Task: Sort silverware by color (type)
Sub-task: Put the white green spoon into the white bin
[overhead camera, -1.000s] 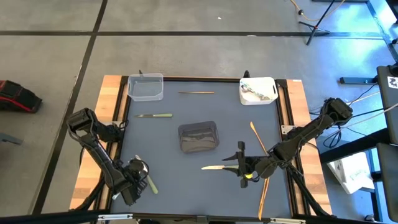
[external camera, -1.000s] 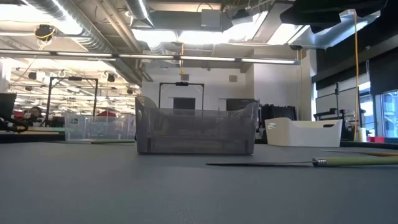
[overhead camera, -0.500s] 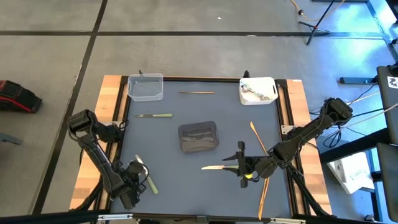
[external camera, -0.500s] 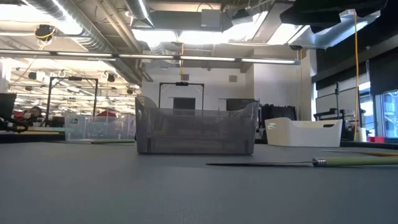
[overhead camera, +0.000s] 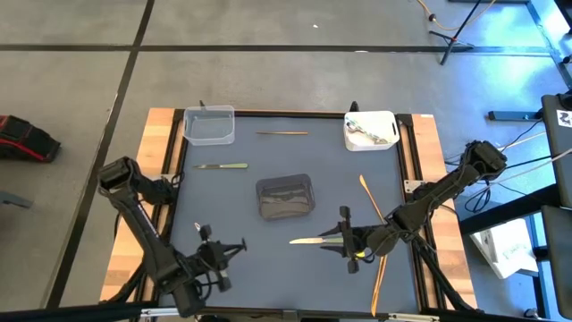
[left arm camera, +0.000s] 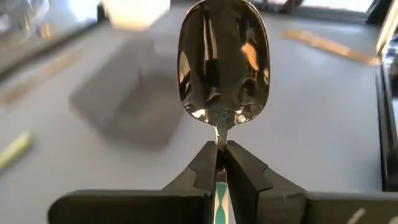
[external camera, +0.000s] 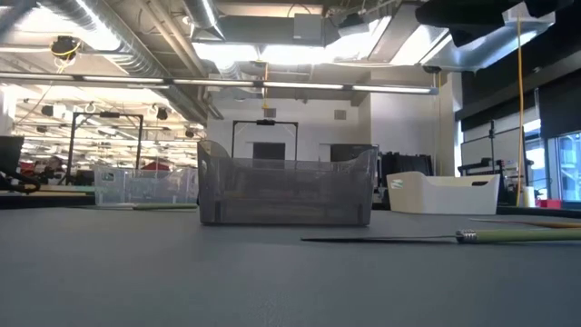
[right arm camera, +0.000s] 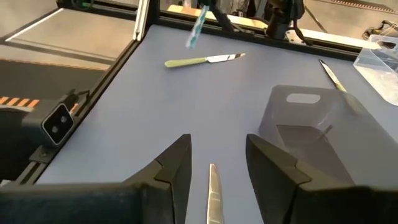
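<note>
Left gripper point(left arm camera: 219, 163) clamped on glossy oval-bowled spoon point(left arm camera: 222, 65); right gripper point(right arm camera: 214, 160) fingers apart over knife point(right arm camera: 214, 196).

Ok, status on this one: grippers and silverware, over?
Left gripper shut on spoon, lifted near table's front. Right gripper open over knife. Nothing in the way.

Left gripper point(overhead camera: 223, 253) swung from the lower-left table edge rightward toward bottom centre of the high view, now clamped on a shiny silver spoon with a green-striped handle point(left arm camera: 222, 65). That utensil is gone from its earlier spot on the mat.
</note>
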### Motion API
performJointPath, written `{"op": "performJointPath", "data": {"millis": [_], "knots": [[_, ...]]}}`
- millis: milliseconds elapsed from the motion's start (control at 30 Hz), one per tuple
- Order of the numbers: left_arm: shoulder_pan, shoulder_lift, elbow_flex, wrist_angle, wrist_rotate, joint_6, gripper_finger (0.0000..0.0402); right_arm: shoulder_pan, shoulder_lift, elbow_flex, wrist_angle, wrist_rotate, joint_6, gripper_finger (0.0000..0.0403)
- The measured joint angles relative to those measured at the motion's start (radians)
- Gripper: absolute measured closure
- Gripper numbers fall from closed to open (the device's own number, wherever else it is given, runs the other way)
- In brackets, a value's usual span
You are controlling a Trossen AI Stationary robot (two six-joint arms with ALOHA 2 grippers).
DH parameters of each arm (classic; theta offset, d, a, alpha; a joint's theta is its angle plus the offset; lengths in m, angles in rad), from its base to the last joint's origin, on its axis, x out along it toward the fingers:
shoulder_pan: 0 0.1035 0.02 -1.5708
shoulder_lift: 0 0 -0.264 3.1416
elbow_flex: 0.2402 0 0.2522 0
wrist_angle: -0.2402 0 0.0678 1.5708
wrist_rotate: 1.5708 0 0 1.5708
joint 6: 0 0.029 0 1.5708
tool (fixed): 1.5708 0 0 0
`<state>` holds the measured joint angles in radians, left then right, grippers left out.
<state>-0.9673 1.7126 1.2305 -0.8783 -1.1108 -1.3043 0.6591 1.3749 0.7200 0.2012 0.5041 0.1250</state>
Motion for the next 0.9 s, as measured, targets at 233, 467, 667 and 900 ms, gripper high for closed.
{"op": "performJointPath", "data": {"millis": [233,467,667,900], "knots": [[0.126,0.000,-0.080,0.321,-0.115,0.372,0.0382,-0.039,0.060,0.000,0.124,0.061,-0.026,0.0265],[0.285,0.000,-0.112,0.497,-0.077,0.657,0.0382,-0.146,0.117,0.000,0.207,0.065,-0.032,0.0225],[0.368,-0.001,-0.112,0.549,-0.073,0.739,0.0382,-0.214,0.159,0.000,0.420,-0.008,-0.057,0.0162],[0.420,-0.001,-0.112,0.550,-0.092,0.739,0.0382,-0.275,0.248,0.008,0.623,-0.030,-0.113,0.0142]]}}
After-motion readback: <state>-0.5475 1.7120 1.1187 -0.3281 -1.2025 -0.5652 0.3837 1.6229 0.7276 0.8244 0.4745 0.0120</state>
